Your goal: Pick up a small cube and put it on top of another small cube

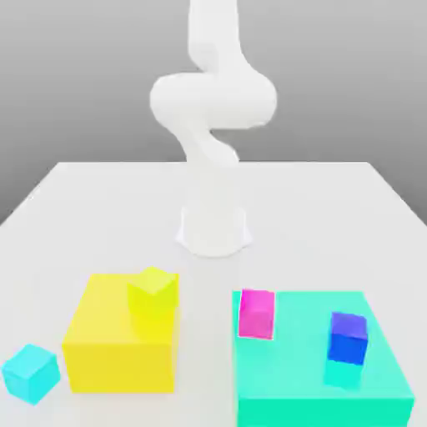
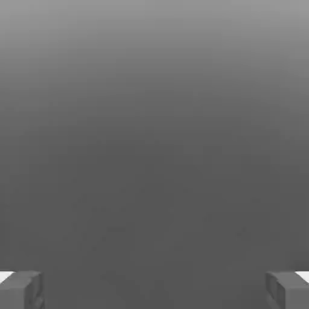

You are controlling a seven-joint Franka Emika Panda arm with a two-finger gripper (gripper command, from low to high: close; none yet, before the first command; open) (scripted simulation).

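We've got the gripper (image 2: 154, 291) w/ fingers (image 2: 21, 289) wide apart, nothing between them. Cubes: cyan (image 1: 30, 374) on the table (image 1: 100, 192), yellow (image 1: 153, 293) up on the yellow block (image 1: 108, 354), pink (image 1: 256, 313) and blue (image 1: 347, 338) on the teal slab (image 1: 300, 392). Risk, imo: the yellow cube blends into its block, so we could misjudge its edges, clip the block and knock it off.
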